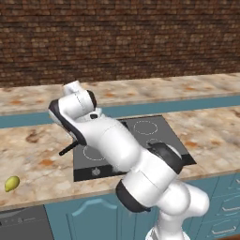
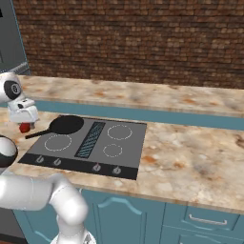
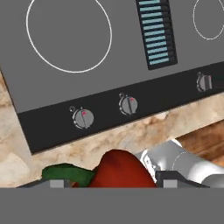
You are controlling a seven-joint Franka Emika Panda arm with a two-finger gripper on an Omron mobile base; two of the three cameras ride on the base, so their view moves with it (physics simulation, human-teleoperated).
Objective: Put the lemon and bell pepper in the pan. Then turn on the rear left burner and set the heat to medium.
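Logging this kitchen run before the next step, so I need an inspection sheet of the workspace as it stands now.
Surface: marble counter, dark cooktop set in.
Job's things: bell pepper between the end effector fingers; lemon on counter, far left; pan empty, on the cooktop's rear left.
Clutter: nothing seen.
Grippers: end effector shut on the bell pepper, left of the cooktop.
Cables: nothing seen.
Surroundings: brick wall, blue cabinets, front knobs.
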